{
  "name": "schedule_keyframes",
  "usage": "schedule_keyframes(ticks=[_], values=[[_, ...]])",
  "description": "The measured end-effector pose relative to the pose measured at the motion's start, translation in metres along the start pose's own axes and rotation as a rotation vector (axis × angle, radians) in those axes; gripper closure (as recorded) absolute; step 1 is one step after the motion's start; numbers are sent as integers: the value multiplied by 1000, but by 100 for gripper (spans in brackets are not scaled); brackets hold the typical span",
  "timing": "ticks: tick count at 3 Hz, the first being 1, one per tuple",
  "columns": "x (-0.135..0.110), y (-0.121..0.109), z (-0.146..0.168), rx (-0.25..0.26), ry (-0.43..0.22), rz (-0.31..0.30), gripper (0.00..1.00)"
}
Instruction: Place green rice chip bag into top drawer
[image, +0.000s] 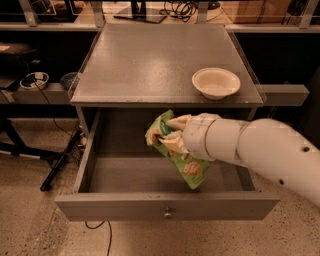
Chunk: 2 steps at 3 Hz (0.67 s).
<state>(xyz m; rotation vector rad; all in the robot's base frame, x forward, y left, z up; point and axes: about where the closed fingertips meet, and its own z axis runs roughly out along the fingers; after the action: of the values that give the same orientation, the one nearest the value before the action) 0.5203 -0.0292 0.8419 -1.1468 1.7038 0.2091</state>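
The green rice chip bag (192, 169) hangs crumpled inside the open top drawer (165, 206), its lower end near the drawer floor. My gripper (169, 134) comes in from the right on a white arm and is shut on the bag's upper part, over the middle of the drawer. The drawer is pulled fully out, with its small round knob (167, 215) on the front panel.
A white bowl (216, 82) stands on the grey cabinet top (145, 60), at its right front. Dark shelving with small bowls (34, 80) and cables lies to the left. A black stand leg (60, 165) lies on the speckled floor at the left.
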Motion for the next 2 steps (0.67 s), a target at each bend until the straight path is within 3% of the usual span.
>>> schedule_keyframes(ticks=[2], values=[[29, 8, 25, 27, 79, -11, 100]])
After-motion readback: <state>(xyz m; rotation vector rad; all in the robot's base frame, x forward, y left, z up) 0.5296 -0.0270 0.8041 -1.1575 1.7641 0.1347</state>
